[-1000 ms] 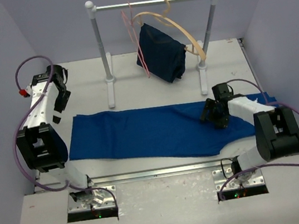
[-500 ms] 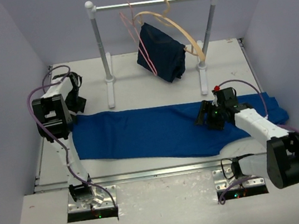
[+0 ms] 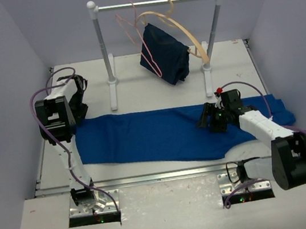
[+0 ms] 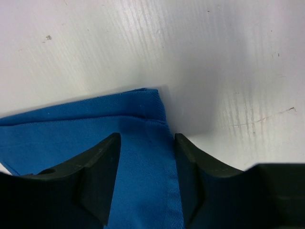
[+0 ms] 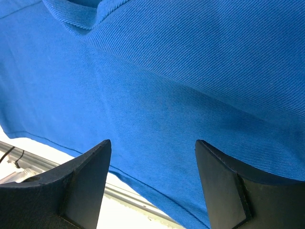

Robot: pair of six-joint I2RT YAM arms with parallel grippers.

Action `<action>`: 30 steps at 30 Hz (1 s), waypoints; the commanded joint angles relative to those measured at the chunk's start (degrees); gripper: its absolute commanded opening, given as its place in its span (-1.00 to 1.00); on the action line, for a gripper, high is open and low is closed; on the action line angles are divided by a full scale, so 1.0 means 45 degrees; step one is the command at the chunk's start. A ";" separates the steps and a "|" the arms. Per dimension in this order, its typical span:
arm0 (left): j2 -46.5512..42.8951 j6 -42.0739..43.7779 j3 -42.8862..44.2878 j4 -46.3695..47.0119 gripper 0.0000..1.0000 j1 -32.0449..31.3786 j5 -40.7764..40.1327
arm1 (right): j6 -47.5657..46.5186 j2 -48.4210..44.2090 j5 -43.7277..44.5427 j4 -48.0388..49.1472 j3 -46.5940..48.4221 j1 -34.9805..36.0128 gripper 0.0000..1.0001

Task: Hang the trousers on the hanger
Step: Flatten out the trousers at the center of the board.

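Observation:
The royal-blue trousers (image 3: 161, 133) lie flat across the table, left to right. My left gripper (image 3: 80, 115) is at their far left corner. In the left wrist view the open left gripper (image 4: 145, 143) straddles the hemmed edge of the trousers (image 4: 71, 138), with cloth lying between the fingers. My right gripper (image 3: 203, 121) hovers low over the right half of the trousers; in the right wrist view the right gripper (image 5: 152, 148) is wide open above the trousers (image 5: 181, 71). The pink wire hanger (image 3: 126, 27) hangs empty from the rail at the back.
A white clothes rail (image 3: 156, 1) on two posts stands at the back. A pale wooden hanger (image 3: 190, 34) on it carries a dark navy garment (image 3: 164, 55). The table's metal front edge (image 5: 119, 193) runs just below the trousers' near hem.

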 commanded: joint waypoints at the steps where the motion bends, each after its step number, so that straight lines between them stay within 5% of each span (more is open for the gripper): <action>1: -0.0844 -0.0146 -0.0087 -0.0224 -0.28 -0.0044 -0.0508 | -0.0067 -0.0021 -0.0231 0.0500 -0.0068 0.0073 0.43; 5: -0.0900 -0.0126 -0.0059 -0.0270 -0.48 -0.0053 -0.0497 | -0.0085 0.0091 -0.0239 0.0511 -0.0079 0.0112 0.43; 25: -0.1293 0.0577 -0.0592 0.0582 -0.45 -0.0015 -0.0849 | -0.0184 0.0311 -0.0611 0.0744 -0.0137 0.0386 0.42; 29: -0.1136 0.0598 -0.0602 0.0705 -0.38 -0.0014 -0.0849 | -0.0184 0.0312 -0.0670 0.0822 -0.0157 0.0406 0.42; 30: -0.1118 0.0636 -0.0545 0.0744 -0.22 0.0005 -0.0828 | -0.0184 0.0330 -0.0689 0.0823 -0.0176 0.0406 0.42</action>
